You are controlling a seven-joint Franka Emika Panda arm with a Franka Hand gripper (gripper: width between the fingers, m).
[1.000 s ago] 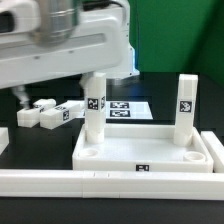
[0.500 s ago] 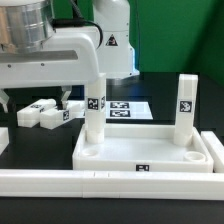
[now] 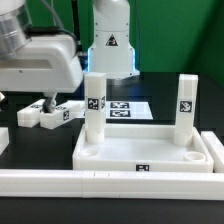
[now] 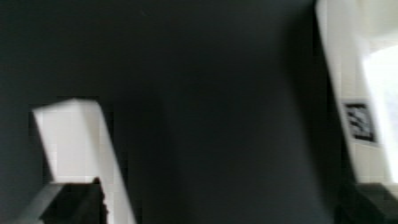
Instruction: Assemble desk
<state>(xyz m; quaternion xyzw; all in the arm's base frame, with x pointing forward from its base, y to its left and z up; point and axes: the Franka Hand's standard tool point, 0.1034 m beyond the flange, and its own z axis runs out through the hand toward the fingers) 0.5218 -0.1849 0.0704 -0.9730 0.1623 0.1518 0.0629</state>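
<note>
Exterior view, tabletop (image 3: pixel 110 165): it lay rim up near the bench edge closest to the camera, just behind the long border rail (image 3: pixel 60 182).
Exterior view, fitted legs: the first upright leg (image 3: pixel 94 108) stood in the tabletop's far corner on the exterior view's left. The second upright leg (image 3: pixel 186 105) stood in the far corner on the right.
Exterior view, spare legs: the outer loose leg (image 3: pixel 29 118) and the inner loose leg (image 3: pixel 60 114) lay on their sides, close together, toward the bench's edge on the exterior view's left. They were beside the marker board (image 3: pixel 130 104).
Exterior view, gripper (image 3: pixel 46 102): it hung low over bare bench in front of the two loose legs. Its dark tips were too small to show whether they were parted or pressed together.
Wrist view, pale block (image 4: pixel 71 150): this was probably the border piece at the exterior view's left edge, close under the camera, with a dark shape below it that may have been a finger.
Wrist view, tagged white piece (image 4: pixel 356 100): it was blurred, and which part it was could not be told.
Wrist view, jaws: they were not clearly shown, so their state could not be told.
Step in hand: judged to be picking up a third leg.
Doing it well: centre the fingers across the leg's flat sides, clear of its neighbour, and grip near mid-length so it does not swing. Lift straight up before carrying it past the upright legs to an empty near-corner socket.
</note>
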